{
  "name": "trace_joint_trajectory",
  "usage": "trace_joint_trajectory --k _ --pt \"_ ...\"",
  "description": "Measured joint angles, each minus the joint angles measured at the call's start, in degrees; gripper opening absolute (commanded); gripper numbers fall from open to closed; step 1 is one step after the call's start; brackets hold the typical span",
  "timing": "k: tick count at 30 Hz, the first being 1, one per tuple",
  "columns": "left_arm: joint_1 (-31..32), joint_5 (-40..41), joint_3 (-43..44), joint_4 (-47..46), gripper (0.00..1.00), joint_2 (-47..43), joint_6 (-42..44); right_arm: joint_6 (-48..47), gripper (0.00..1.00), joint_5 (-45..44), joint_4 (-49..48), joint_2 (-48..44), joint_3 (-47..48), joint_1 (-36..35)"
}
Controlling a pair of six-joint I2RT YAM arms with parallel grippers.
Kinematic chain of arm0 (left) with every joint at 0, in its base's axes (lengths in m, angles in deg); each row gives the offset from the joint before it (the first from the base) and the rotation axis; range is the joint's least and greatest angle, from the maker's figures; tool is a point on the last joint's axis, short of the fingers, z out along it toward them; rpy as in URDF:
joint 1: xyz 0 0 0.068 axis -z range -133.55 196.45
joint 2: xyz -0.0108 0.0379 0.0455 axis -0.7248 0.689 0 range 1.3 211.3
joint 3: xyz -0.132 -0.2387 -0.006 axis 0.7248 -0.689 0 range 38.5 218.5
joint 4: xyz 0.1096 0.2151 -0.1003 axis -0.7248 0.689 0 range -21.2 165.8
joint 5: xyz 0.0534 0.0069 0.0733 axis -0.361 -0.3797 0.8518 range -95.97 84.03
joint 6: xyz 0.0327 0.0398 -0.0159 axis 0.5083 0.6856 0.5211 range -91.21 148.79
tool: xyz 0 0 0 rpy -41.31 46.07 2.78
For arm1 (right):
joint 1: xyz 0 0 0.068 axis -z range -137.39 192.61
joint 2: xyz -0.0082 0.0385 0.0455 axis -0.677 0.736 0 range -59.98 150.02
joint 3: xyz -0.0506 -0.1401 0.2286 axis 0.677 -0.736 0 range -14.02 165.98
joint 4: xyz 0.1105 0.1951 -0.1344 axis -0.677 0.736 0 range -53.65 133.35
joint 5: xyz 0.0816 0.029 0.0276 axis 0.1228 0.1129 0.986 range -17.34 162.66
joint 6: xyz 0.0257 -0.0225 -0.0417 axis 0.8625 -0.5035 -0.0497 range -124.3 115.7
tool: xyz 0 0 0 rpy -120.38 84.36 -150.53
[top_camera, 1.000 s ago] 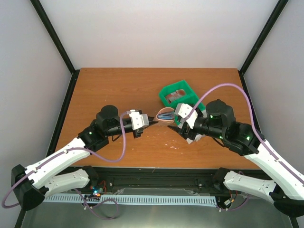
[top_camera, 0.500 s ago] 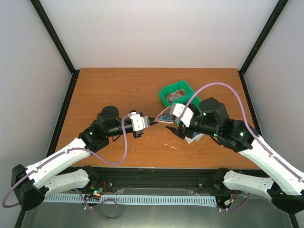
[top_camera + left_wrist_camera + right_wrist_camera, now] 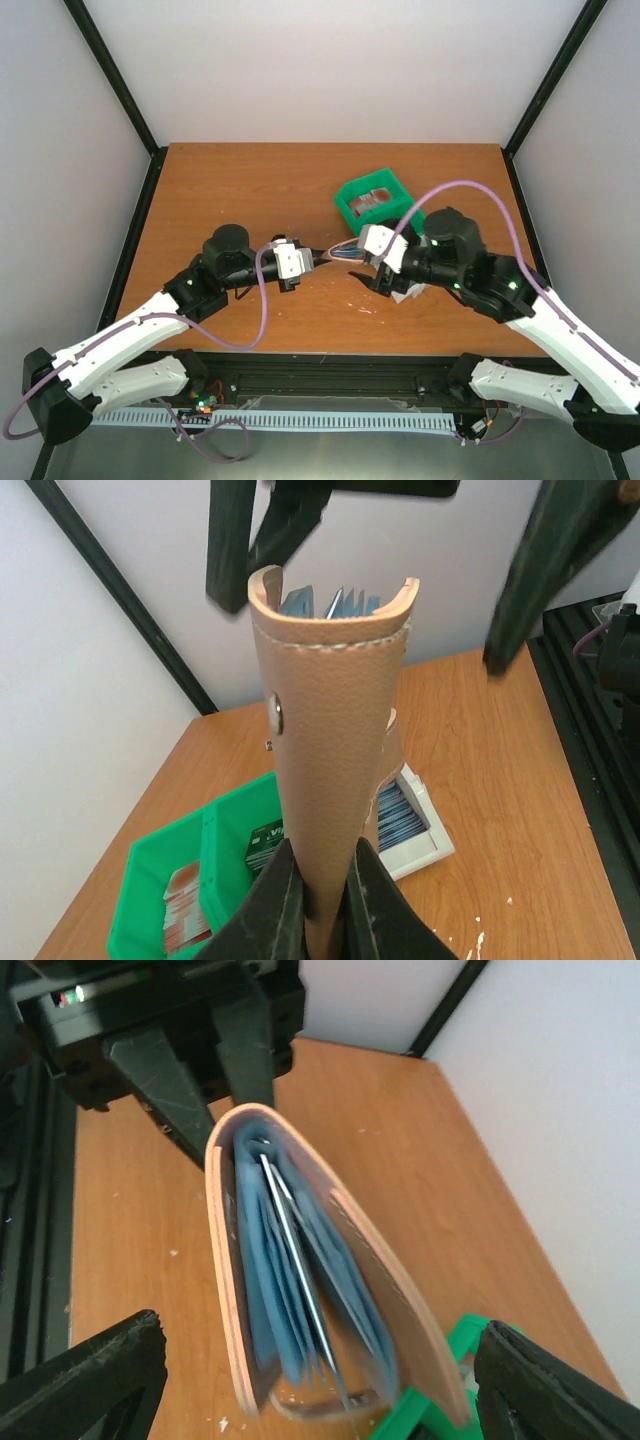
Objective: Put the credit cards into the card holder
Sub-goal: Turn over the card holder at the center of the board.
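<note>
The left gripper [image 3: 322,885] pinches one end of the tan card holder [image 3: 330,750], held above the table's middle. The right gripper [image 3: 368,268] is spread wide, its fingers [image 3: 238,550] flanking the holder's far end without visible contact. Grey-blue cards show inside, but they are somewhat blurred. At the holder's 1 o'clock, a green tray [image 3: 350,210] holds red-and-white credit cards [image 3: 185,920]. At 4 o'clock, a white tray [image 3: 430,850] of blue credit cards [image 3: 395,815] lies mostly hidden under the right arm.
</note>
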Motion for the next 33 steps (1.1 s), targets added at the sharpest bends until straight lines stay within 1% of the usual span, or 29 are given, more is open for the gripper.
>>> trace_joint_trajectory --k 4,5,7,8,9,11,12,13,16,18,21,24,26,30,33 --pt "0.0 -0.3 0.0 0.2 0.01 0.3 0.1 -1.1 0.55 2.9 0.6 4.8 0.2 0.0" --pt "0.0 -0.4 0.0 0.2 0.01 0.4 0.1 -1.2 0.47 3.3 0.7 5.7 0.2 0.0" --pt "0.0 -0.4 0.0 0.3 0.04 0.5 0.0 -0.9 0.28 4.0 1.0 6.4 0.2 0.0" --pt "0.0 -0.5 0.0 0.3 0.1 0.5 -0.2 -1.1 0.2 4.1 1.0 6.2 0.2 0.0" --pt "0.0 -0.6 0.0 0.3 0.21 0.5 -0.6 -1.1 0.14 4.2 0.9 5.8 0.2 0.1" --pt "0.1 -0.5 0.0 -0.2 0.58 0.5 -2.1 -1.1 0.04 4.6 1.0 4.9 0.0 0.1" --pt "0.1 0.2 0.0 -0.9 0.65 0.5 -3.6 -0.7 0.03 5.0 1.4 4.5 -0.2 0.0" --pt "0.1 1.0 0.0 -1.1 0.78 0.4 -5.3 -0.7 0.03 5.4 1.3 4.3 -0.4 0.0" --pt "0.1 5.9 -0.3 -1.2 0.91 0.4 -13.3 -1.0 0.03 5.1 0.4 4.2 -1.2 0.0" --pt "0.1 10.3 -0.3 0.1 0.98 0.4 -20.8 -1.1 0.03 4.1 -0.9 4.2 -2.5 0.0" --pt "-0.6 15.7 0.9 6.8 0.99 0.9 -35.6 -1.2 0.03 1.1 -3.8 4.3 -5.1 -0.1" --pt "-1.8 16.9 2.3 13.2 0.99 1.1 -50.9 -1.6 0.03 -2.1 -8.0 4.4 -8.3 -0.3" --pt "-2.1 17.3 1.9 15.6 0.99 -0.2 -60.9 -2.1 0.03 -4.6 -11.1 4.4 -10.8 -1.1" --pt "-3.0 17.1 -1.7 15.8 1.0 -7.0 -77.5 -3.1 0.03 -8.4 -16.4 5.3 -14.7 -3.4" --pt "-3.9 16.2 -2.4 14.2 1.0 -9.3 -86.4 -3.9 0.03 -11.2 -20.4 6.6 -16.1 -6.0"
